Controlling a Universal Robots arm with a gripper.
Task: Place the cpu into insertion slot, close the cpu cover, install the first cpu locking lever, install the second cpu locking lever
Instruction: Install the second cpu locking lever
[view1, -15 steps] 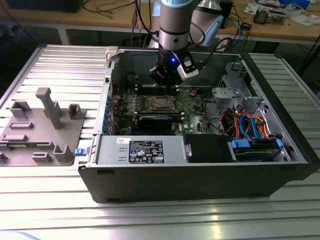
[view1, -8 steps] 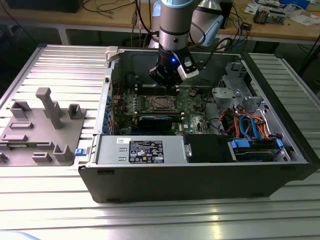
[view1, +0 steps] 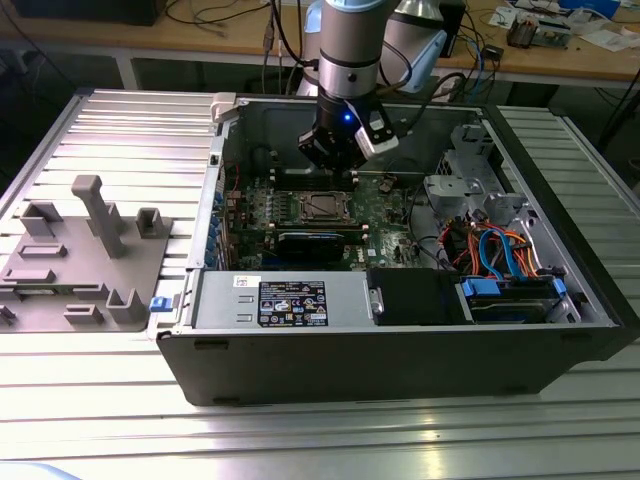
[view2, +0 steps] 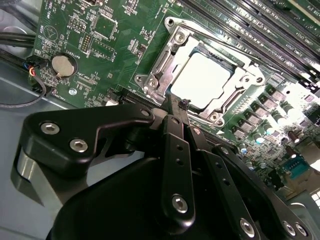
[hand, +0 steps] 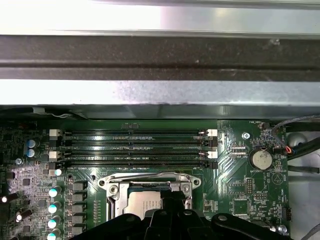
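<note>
silvery cpu (view2: 201, 80) seated in socket, cover (view2: 172, 62) closed.

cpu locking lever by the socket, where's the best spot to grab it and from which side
Judging from the second wrist view, take the thin wire locking lever along the socket's edge at its free bent end, coming down from above. It lies flat and close to the cpu cover, so only that raised tip seems to offer room. The gripper hangs just over the socket edge.

Support surface is a ribbed aluminium table (view1: 90, 400) of parallel slats. An open computer case (view1: 400, 360) lies on its side directly on the table, occupying the centre and the exterior view's right. A grey moulded fixture tray (view1: 80, 265) with upright pegs rests on the table at the exterior view's left, just beside the case.
</note>
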